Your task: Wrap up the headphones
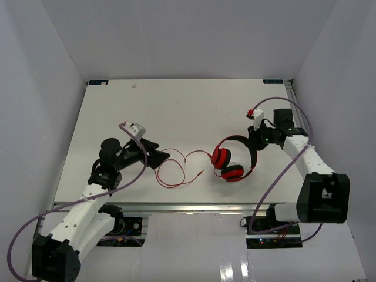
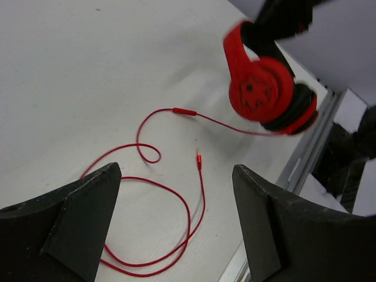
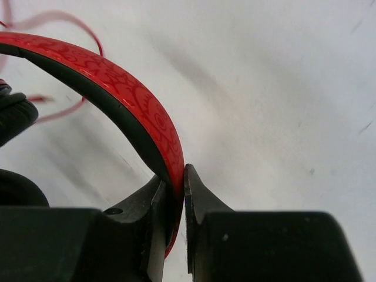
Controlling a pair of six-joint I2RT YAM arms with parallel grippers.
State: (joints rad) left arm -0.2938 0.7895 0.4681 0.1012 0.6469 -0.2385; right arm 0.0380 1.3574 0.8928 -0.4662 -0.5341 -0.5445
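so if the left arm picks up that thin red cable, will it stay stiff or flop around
Probably floppy: the cable lies in loose, uneven loops. Likely light too, so its free plug may trail and swing.

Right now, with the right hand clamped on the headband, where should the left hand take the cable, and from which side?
Probably just behind the free plug. The cable lies flat and slack on the table, so bring the open left hand down from above, fingers straddling the strand crosswise.

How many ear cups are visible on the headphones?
2, both on the headphones. In the top view, one ear cup is toward the left arm's side; the other is right beside it, nearer the arm bases. Neither is hidden.
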